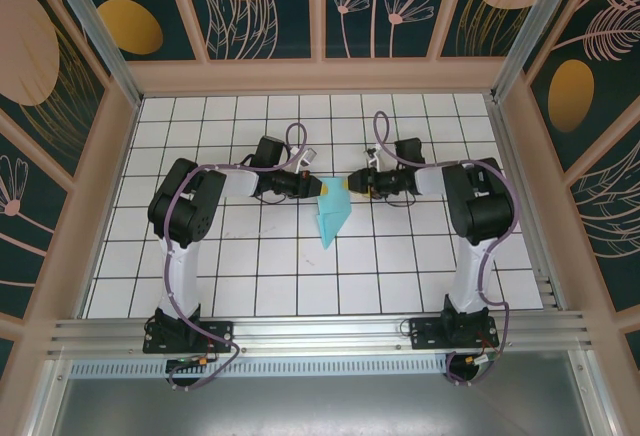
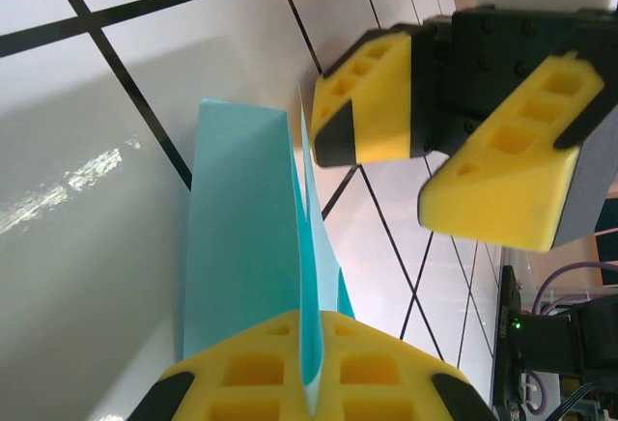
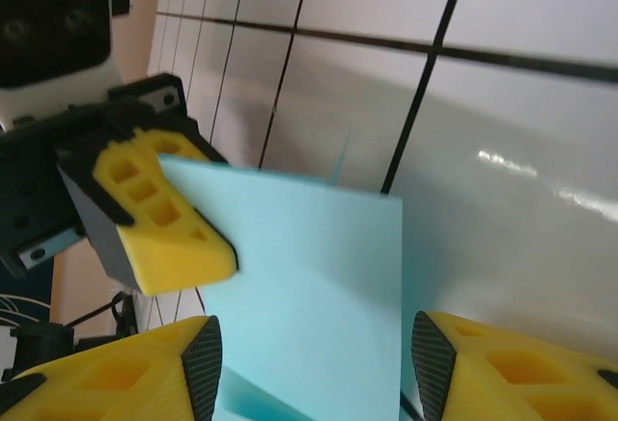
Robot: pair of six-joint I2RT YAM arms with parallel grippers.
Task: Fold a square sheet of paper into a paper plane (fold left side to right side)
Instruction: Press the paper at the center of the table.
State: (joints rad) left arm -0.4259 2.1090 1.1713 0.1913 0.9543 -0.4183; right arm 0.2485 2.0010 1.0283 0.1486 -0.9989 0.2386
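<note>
White grid table (image 1: 200, 266); folded turq. paper (image 1: 332, 221) mid-table.

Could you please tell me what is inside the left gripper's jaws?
The folded turquoise paper, pinched edge-on between the left gripper's shut jaws. How deep it reaches is hidden by the yellow pads.

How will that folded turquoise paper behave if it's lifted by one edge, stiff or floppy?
Probably light and fairly stiff: the folded paper, clamped at one edge by the left gripper, juts out without sagging. Its thin layers splay apart, so a push would likely bend or crumple it.
</note>
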